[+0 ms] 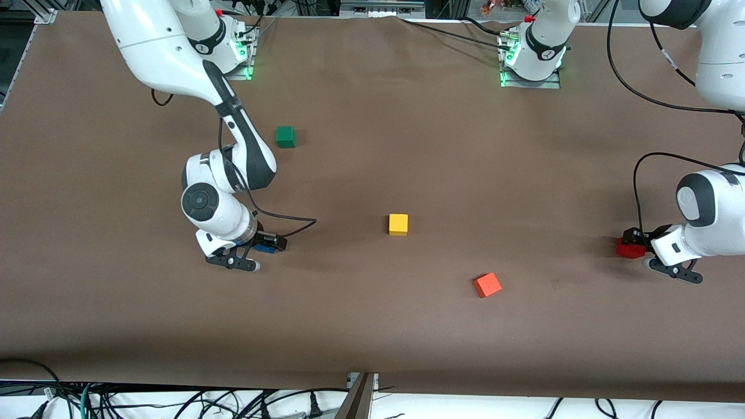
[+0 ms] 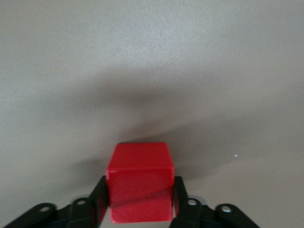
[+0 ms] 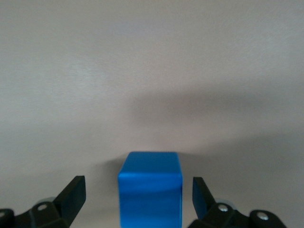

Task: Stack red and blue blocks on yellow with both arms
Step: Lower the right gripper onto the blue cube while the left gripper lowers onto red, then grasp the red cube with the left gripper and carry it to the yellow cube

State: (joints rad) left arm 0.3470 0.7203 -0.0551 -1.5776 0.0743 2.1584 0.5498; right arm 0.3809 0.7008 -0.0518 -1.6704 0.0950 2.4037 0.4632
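From the front, the yellow cube (image 1: 398, 224) sits mid-table (image 1: 372, 326), the left gripper (image 1: 637, 243) low at the left arm's edge, the right gripper (image 1: 256, 255) toward the right arm's end. In the left wrist view, its fingers (image 2: 99, 202) clamp the red cube (image 2: 140, 183). In the right wrist view, parted fingers (image 3: 73, 194) flank the blue cube (image 3: 150, 187) without touching

The left gripper (image 2: 140, 199) is clamped on the red block (image 2: 140, 183), one black finger (image 2: 99, 202) pressed against each side of it. The block sits square between them, its top face and one side face showing. Under it lies the plain table (image 2: 152, 61), with a soft shadow spreading around the block.
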